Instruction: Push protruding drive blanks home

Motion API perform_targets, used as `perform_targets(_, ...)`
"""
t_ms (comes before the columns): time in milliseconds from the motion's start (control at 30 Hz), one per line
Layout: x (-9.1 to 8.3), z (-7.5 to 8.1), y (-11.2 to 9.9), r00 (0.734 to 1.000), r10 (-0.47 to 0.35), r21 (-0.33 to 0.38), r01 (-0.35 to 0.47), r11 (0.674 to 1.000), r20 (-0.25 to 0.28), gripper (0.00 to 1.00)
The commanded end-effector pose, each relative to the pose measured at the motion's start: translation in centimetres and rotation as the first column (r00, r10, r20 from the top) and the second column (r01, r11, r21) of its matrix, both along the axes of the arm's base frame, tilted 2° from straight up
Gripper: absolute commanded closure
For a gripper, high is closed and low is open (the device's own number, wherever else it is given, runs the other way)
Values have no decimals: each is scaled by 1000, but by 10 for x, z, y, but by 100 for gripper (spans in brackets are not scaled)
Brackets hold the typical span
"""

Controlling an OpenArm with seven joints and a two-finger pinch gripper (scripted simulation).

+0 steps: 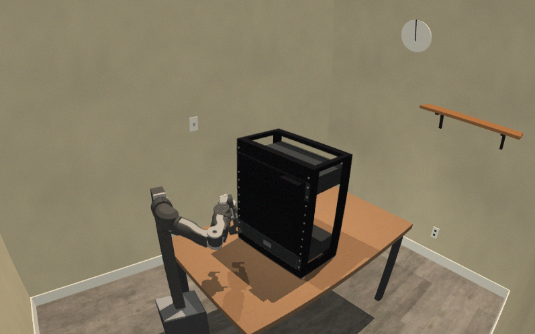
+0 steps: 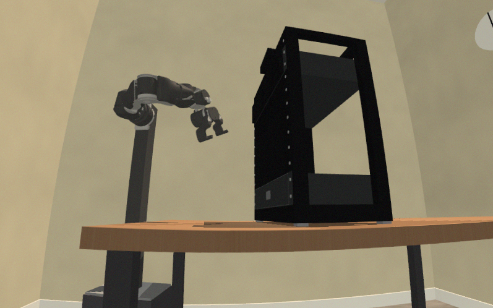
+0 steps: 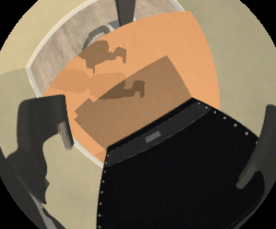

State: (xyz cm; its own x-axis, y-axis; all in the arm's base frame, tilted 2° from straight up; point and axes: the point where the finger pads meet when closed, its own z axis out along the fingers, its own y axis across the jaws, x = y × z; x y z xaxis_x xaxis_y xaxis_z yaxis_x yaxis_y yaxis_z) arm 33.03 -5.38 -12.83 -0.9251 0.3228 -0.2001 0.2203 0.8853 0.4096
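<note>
The black rack [image 1: 345,198] [image 2: 374,133] stands upright on the table. The storage chassis [image 1: 329,178] [image 2: 328,76] sits in its upper part. One dark blank [image 1: 292,180] [image 2: 268,60] stands out high on the front, near the side facing the cameras. A second dark block [image 2: 253,111] juts at the front's left outline, lower down in the exterior view. The separate rows are too dark to tell apart. My gripper [image 1: 235,227] [image 2: 218,135] [image 3: 141,139] is open and empty, in front of the rack and below the protruding parts, touching nothing visible. The wrist view shows the rack's dark front [image 3: 170,185] beyond the fingers.
A lower unit with a small grey label [image 1: 266,243] [image 2: 268,195] [image 3: 152,137] fills the rack's bottom front. The arm's column [image 1: 169,265] [image 2: 136,172] stands at the table's near edge. The wooden table [image 1: 377,215] [image 2: 187,240] [image 3: 202,69] extends around the rack.
</note>
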Motion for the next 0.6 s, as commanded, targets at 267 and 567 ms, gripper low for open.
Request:
perform_targets(267, 6, 38, -14, 980, -192, 296, 169, 940, 50, 0)
perform_targets(567, 9, 72, -38, 931, -355, 484, 272, 832, 87, 0)
